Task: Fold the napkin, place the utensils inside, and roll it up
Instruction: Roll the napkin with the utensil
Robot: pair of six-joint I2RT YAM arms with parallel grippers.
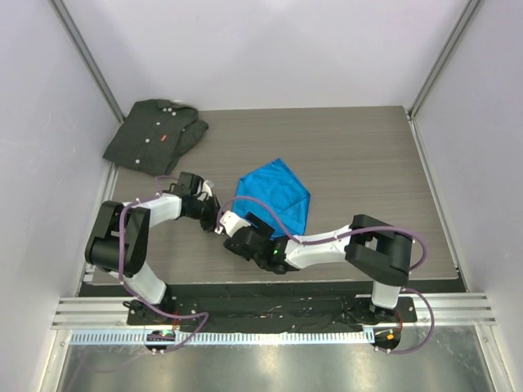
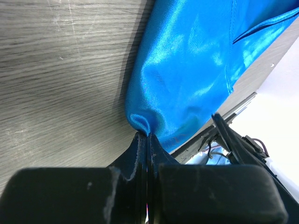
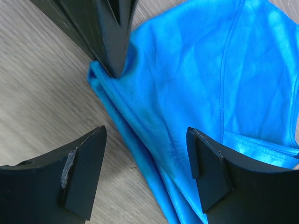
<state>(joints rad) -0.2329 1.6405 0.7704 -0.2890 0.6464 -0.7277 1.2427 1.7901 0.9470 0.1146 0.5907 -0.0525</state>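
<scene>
The bright blue napkin (image 1: 275, 194) lies folded and rumpled near the middle of the table. My left gripper (image 1: 224, 214) is shut on its near-left corner; the left wrist view shows the cloth (image 2: 196, 60) bunched right at my closed fingertips (image 2: 145, 136). My right gripper (image 1: 246, 224) is open just beside the left one. In the right wrist view its jaws (image 3: 145, 140) straddle the napkin's folded left edge (image 3: 187, 93) without touching it. The left gripper's fingers (image 3: 112, 42) show there, pinching the corner. The knife is out of view.
A dark grey buttoned shirt (image 1: 155, 135) with a small red tag lies crumpled at the far left corner. Grey side walls close in the table. The table's near edge lies just in front of the arms' bases, which stand at a metal rail.
</scene>
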